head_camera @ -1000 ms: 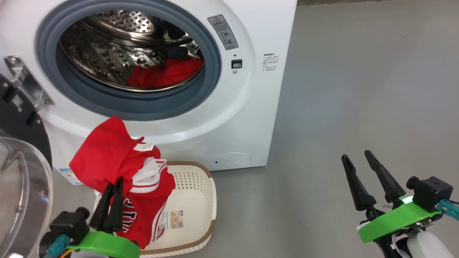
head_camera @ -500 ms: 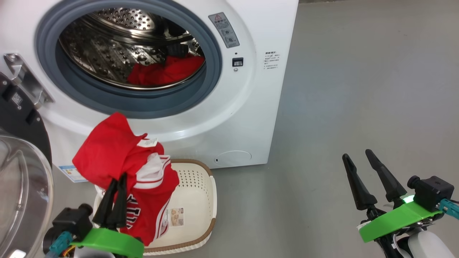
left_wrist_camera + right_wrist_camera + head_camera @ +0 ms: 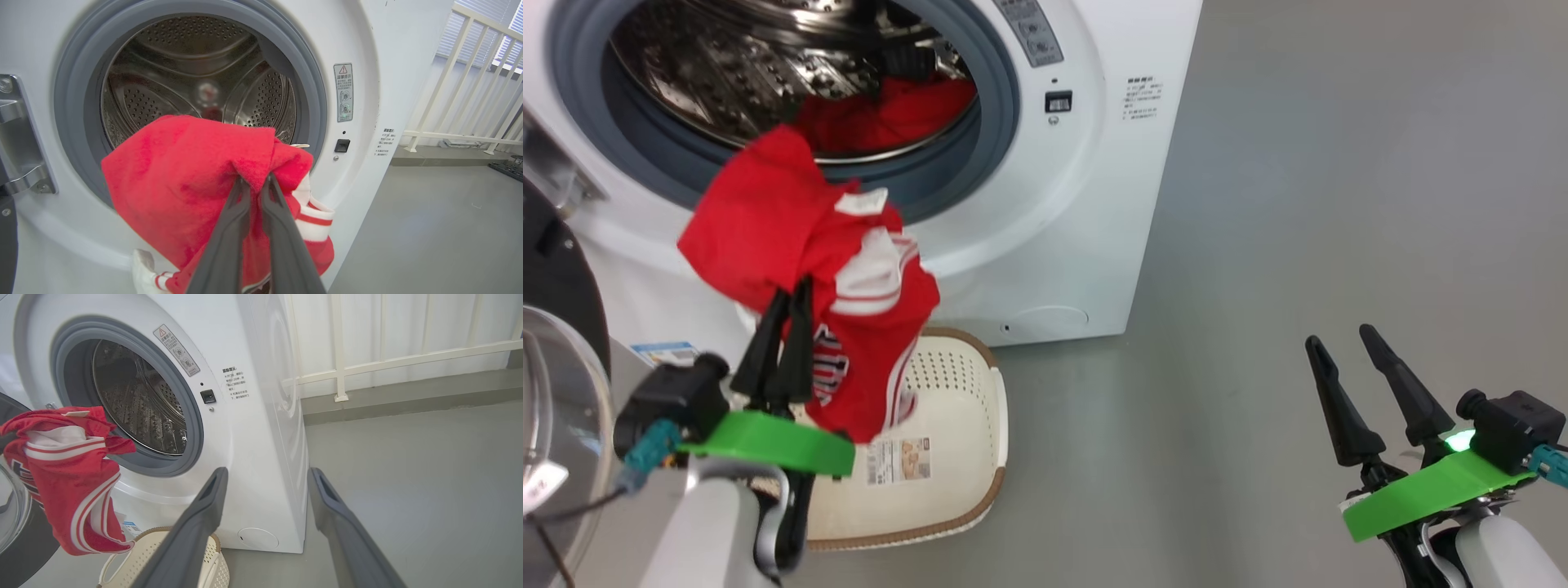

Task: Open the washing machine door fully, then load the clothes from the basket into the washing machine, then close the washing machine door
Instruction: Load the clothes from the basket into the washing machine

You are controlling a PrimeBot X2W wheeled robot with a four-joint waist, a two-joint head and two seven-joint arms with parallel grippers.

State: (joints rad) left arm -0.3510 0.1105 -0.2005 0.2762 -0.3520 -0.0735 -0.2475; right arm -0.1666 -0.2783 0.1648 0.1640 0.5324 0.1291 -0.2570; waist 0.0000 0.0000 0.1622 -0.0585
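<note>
My left gripper [image 3: 794,287] is clenched on a bunched red jersey [image 3: 792,220], soft cloth with white trim. It hangs above the perforated cream basket [image 3: 984,408], just before the washer [image 3: 1094,204] mouth. Beyond the gripper, a grey rubber gasket [image 3: 637,159] rings the steel drum [image 3: 711,73], where another red garment [image 3: 890,114] lies. The glass door [image 3: 556,384] stands open to its left. My right gripper [image 3: 1339,335] is spread and empty, over grey floor [image 3: 1298,204].

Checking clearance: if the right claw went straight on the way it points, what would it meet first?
Probably the washing machine, near where its front meets its side panel, though depth is unclear.
</note>
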